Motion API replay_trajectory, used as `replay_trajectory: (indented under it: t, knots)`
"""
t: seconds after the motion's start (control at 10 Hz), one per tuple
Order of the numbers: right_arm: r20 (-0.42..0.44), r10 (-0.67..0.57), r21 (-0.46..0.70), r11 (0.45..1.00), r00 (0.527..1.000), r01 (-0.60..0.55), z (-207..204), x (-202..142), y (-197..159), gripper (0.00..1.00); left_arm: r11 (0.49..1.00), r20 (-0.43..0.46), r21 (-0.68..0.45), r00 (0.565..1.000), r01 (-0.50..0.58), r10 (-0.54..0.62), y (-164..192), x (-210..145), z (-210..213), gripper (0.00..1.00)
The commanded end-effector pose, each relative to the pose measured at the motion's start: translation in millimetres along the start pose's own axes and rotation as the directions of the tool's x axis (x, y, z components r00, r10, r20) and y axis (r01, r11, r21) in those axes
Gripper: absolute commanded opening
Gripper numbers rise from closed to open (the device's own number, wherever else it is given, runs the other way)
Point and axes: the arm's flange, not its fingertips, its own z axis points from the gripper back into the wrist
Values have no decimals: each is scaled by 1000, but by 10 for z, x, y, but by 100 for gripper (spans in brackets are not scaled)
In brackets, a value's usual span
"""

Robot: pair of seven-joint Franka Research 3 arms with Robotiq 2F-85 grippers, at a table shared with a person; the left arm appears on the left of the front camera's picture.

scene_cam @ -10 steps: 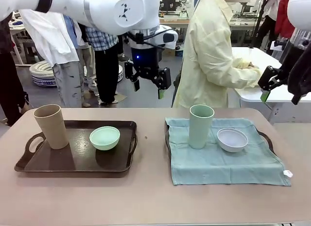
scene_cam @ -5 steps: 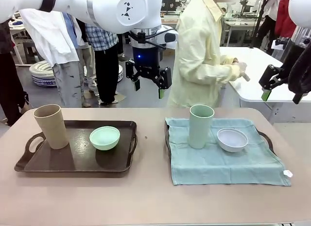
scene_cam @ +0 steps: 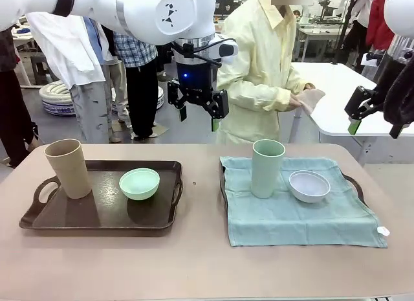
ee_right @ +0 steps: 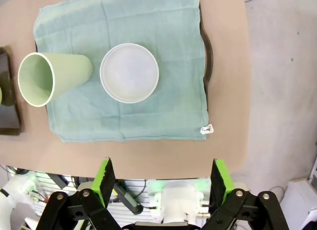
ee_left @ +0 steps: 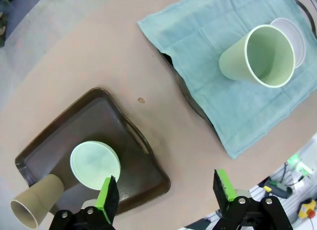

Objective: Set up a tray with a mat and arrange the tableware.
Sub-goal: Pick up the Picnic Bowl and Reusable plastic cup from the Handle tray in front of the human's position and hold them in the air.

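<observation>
Left gripper [scene_cam: 198, 117] hangs high over the far middle of the beige table [scene_cam: 194, 262]. Jaws spread as wide as they go, nothing between the green pads. Right gripper [ee_right: 162, 166] is up off the table's right edge, likewise fully open and empty. Neither has shifted to speak of over the last second.

Left side: dark brown tray [scene_cam: 39, 220], plastic, with handles, no mat on it. A tall tan-brown tumbler [scene_cam: 68, 168] with no handle stands upright at its far left corner. A small round mint green bowl [scene_cam: 139, 183] sits near the middle, apart from the tumbler.

Right side: teal cloth mat [scene_cam: 291, 220] draped over a second tray [scene_cam: 355, 184]; a handle and a strip of rim peek out. A tall pale green tumbler [scene_cam: 266, 168] stands upright on the mat. A small round whitish-lavender bowl [scene_cam: 308, 186] sits just beside it to the right, with a narrow gap between them.

Change: the person [scene_cam: 259, 74] in the pale yellow coat was facing the white table behind a second ago. They have now turned this way and hold a tan flat piece [scene_cam: 313, 97] in front of the body, one hand [scene_cam: 296, 103] under it. Cloth or mat, cannot tell.

Reading: the right tray looks finished, with mat, tumbler and bowl in place. The left tray still lacks its mat. If the tan piece is that mat, the tan-brown tumbler and mint green bowl probably have to come off before it can be laid. Both claws are open and clear of the table, so the robot looks to be waiting on the person.
</observation>
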Motion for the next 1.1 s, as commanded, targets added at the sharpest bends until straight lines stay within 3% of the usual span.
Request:
replay_trajectory:
  t: [0.0, 0.4, 0.6, 1.0]
  knots:
    - [8, 8, 0, 1000, 1000, -8, -46, -1, 14, 100, 1000, 14, -8, 1000, 5, -5, 23, -65, -13, 100]
    - [8, 8, 0, 1000, 1000, -8, -46, -1, 14, 100, 1000, 14, -8, 1000, 5, -5, 23, -65, -13, 100]
    - [0, -23, 6, 1000, 1000, 23, -86, 50, -18, 100, 1000, -37, -21, 999, 8, -8, 77, -117, -33, 100]
    - [-38, -78, 72, 994, 996, 81, -203, 135, -158, 100, 982, -50, -117, 989, -147, 141, 967, -655, 17, 100]
